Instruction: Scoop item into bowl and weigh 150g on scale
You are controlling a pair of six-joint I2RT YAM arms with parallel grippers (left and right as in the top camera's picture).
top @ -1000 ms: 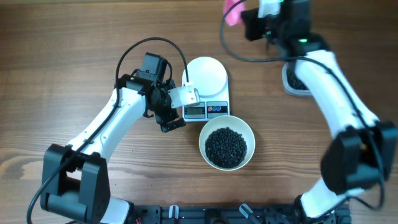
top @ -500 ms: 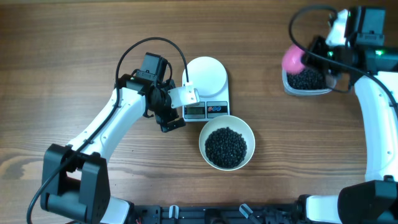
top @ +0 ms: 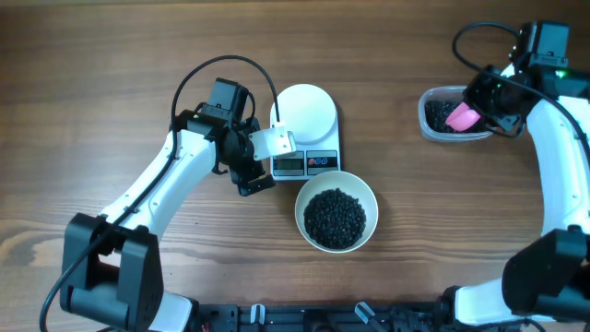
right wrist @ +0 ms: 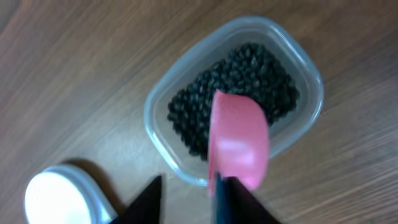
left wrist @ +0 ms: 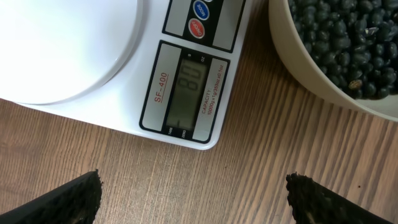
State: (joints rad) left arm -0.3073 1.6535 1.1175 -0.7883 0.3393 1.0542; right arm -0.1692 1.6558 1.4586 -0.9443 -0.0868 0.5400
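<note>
Left gripper (left wrist: 196, 190) gaped empty; whether right gripper (right wrist: 186, 193) held the scoop (right wrist: 239, 143) was unclear. Release wanted it resting inside the two-o'clock tub (right wrist: 311, 81).

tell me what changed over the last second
The right arm swung from the table's far middle out to the right and lowered the pink scoop into the tub of beans. Its fingers now stand apart, seemingly letting go. The left arm, scale and bowl stayed put.
</note>
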